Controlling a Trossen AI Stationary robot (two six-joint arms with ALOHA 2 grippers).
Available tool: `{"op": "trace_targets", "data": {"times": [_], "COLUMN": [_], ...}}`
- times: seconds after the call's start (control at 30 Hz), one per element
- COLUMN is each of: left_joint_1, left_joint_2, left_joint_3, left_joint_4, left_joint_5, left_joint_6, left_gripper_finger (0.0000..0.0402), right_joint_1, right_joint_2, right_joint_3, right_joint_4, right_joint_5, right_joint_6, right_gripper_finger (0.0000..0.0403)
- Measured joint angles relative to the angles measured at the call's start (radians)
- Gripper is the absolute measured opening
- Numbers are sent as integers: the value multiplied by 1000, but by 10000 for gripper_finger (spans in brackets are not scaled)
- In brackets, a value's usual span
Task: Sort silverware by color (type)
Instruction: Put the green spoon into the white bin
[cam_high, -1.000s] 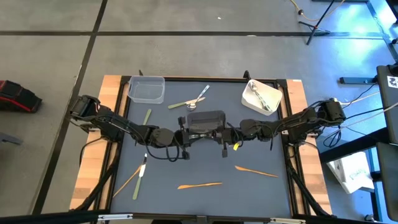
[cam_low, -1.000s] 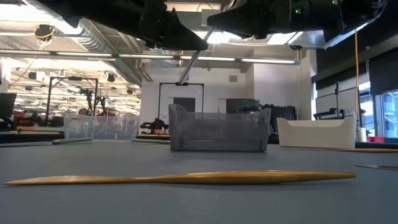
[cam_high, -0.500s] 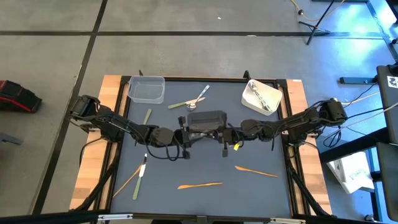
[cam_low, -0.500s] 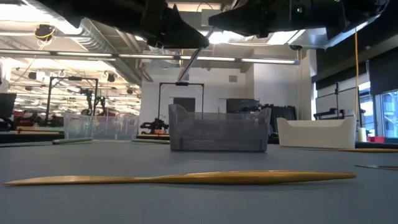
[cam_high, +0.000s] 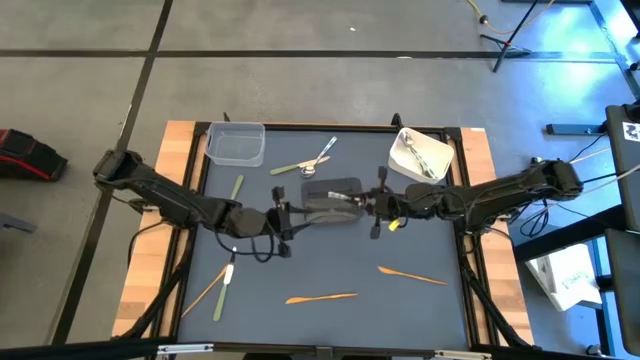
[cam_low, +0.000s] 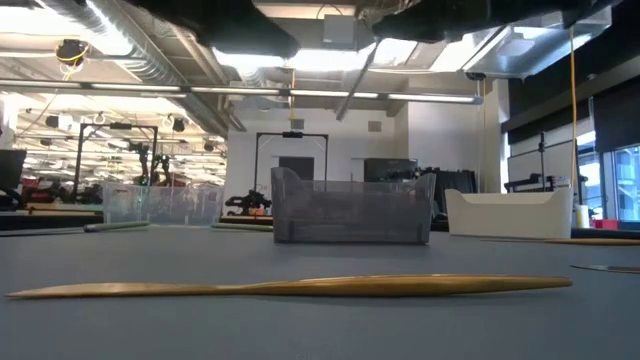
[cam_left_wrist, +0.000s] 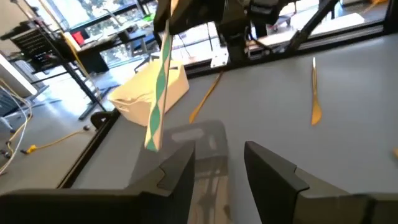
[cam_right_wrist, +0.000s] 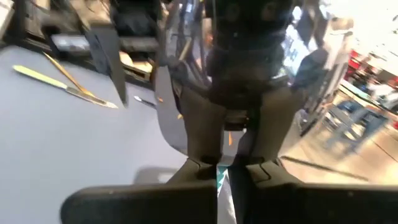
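A slim green utensil (cam_left_wrist: 157, 93) hangs from my right gripper (cam_high: 374, 204) above the dark grey container (cam_high: 332, 196), which stands mid-table. In the low view the green utensil (cam_low: 356, 94) shows as a thin slanting stick. My left gripper (cam_left_wrist: 217, 165) is open and empty. It hovers just left of the grey container, at the level of its near side, and points at my right gripper. Orange utensils (cam_high: 320, 297) (cam_high: 412, 274) lie flat near the near edge. Another orange one (cam_high: 207, 289) and an olive-green one (cam_high: 222, 295) lie at the near left. My right gripper pinches the green utensil between its two fingers at the utensil's upper end (cam_right_wrist: 217, 178). The utensil is lifted clear and hangs slanting below the fingers, with its free lower end (cam_left_wrist: 151, 144) over the grey container.
A clear container (cam_high: 236, 143) stands at the far left and a white container (cam_high: 421, 155) with silver pieces at the far right. An olive-green utensil (cam_high: 236, 187) and a green one beside a silver spoon (cam_high: 310, 160) lie on the far half.
The green utensil has passed from my left gripper to my right. My left gripper has let go and drawn back toward the table's left edge. My right gripper has carried the utensil a little toward the far and right edges.
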Motion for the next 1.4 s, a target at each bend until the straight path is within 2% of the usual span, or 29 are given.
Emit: {"op": "trace_targets", "data": {"times": [0.3, 0.47, 0.6, 0.83, 1.03, 1.4], "left_joint_1": [-55, -66, -66, -66, -66, -66], "left_joint_2": [-107, -129, -129, -128, -128, -127], "left_joint_3": [0, 0, 0, 0, 0, 0], "left_joint_4": [-261, -331, -351, -362, -362, -362], "left_joint_5": [-101, -134, -134, -134, -134, -134], "left_joint_6": [-126, -176, -195, -198, -198, -198], "left_gripper_finger": [135, 135, 135, 135, 135, 135], "right_joint_1": [0, 0, -7, -90, -195, -452], "right_joint_2": [-146, -210, -221, -202, -202, -170], "right_joint_3": [0, 4, 80, 259, 326, 325], "right_joint_4": [-205, -281, -447, -821, -1046, -1213], "right_joint_5": [185, 277, 336, 339, 324, 222], "right_joint_6": [2, 3, 51, 191, 293, 370], "right_gripper_finger": [3, 2, 2, 1, 1, 1]}}
